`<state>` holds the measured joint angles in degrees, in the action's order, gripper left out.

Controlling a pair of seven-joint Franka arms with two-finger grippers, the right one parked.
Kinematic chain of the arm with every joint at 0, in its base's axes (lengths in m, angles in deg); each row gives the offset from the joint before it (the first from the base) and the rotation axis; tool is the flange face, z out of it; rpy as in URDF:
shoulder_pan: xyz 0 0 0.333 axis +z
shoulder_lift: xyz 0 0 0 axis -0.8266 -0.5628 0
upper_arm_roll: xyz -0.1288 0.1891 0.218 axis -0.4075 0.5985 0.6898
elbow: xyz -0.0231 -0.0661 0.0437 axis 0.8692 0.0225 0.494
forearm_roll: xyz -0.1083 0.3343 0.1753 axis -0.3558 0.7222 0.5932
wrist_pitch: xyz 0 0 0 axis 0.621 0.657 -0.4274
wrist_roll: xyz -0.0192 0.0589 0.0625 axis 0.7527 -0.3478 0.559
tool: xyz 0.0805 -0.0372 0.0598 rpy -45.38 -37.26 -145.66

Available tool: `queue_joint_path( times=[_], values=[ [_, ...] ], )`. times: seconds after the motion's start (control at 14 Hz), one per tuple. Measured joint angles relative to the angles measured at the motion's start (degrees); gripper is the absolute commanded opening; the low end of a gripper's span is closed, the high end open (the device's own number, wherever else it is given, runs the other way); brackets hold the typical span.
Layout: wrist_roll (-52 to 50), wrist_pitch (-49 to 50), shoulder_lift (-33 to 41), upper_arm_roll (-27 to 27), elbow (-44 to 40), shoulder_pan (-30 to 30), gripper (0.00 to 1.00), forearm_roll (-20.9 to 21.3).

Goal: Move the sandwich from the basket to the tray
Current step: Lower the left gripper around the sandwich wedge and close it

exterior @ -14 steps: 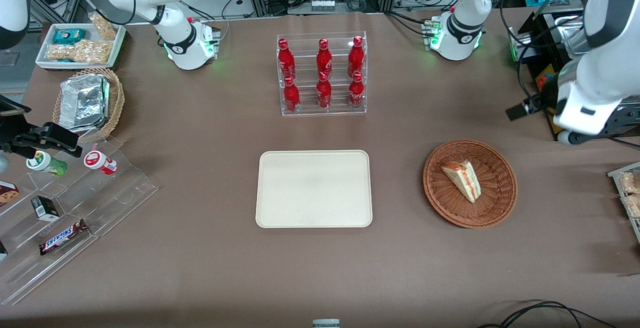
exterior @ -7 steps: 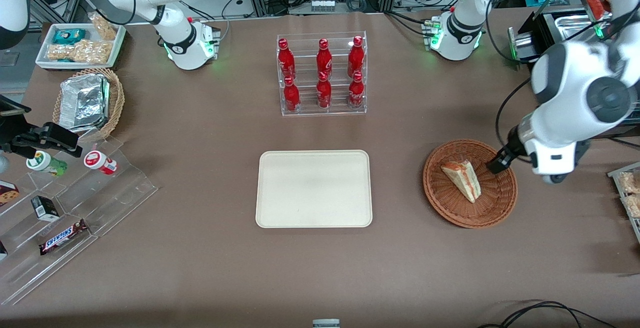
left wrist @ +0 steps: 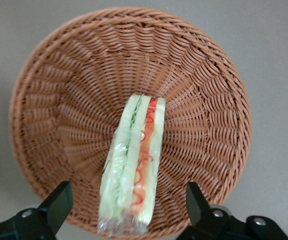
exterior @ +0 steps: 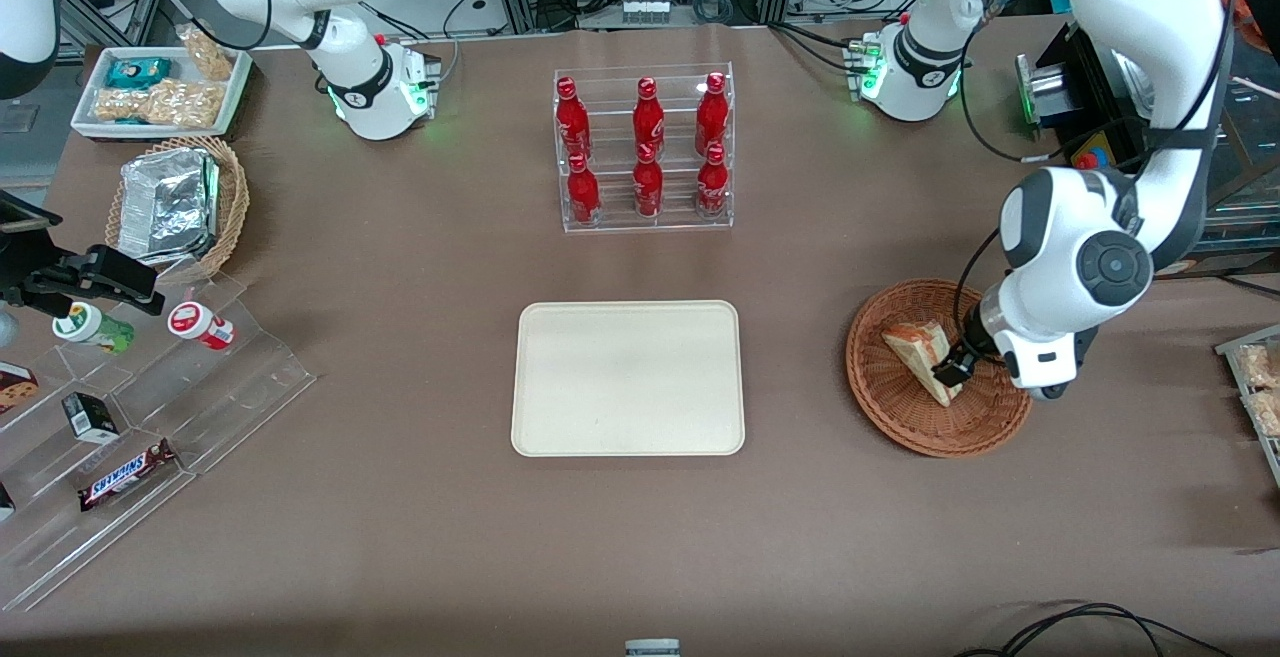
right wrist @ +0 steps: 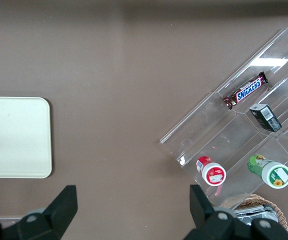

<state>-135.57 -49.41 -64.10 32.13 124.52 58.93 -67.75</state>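
The sandwich (exterior: 915, 345), a wrapped wedge of white bread with pink-orange filling, lies in the round reddish-brown wicker basket (exterior: 905, 425) toward the working arm's end of the table. My gripper (exterior: 950, 369) hangs low over the basket, above the sandwich's pointed end. In the left wrist view the gripper (left wrist: 128, 202) is open, one black finger (left wrist: 60, 202) on each side of the sandwich (left wrist: 134, 165), not touching it, with the basket (left wrist: 59, 100) beneath. The cream tray (exterior: 628, 377) lies bare mid-table, beside the basket; part of the tray (right wrist: 14, 137) also shows in the right wrist view.
A clear rack of red bottles (exterior: 645, 152) stands farther from the front camera than the tray. Toward the parked arm's end are a clear stepped shelf with snacks (exterior: 130, 407), a tan basket holding a foil container (exterior: 180, 202) and a white snack tray (exterior: 160, 87).
My arm has swung in from the working arm's end of the table and come down over the basket, bringing the gripper to the sandwich. The sandwich has not moved.
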Motion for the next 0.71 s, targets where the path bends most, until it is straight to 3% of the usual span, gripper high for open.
queue_joint_path(
  times=[0.57, 0.64, 0.71],
  values=[
    [-1.19, -2.87, -3.99, -0.09, 1.09, -0.75, 1.00, 0.00],
    [-1.21, -2.89, -4.76, -0.09, 1.13, -0.99, 0.94, 0.00],
    [-1.29, -2.96, -5.48, -0.09, 1.15, -1.18, 0.65, 0.00]
  ],
)
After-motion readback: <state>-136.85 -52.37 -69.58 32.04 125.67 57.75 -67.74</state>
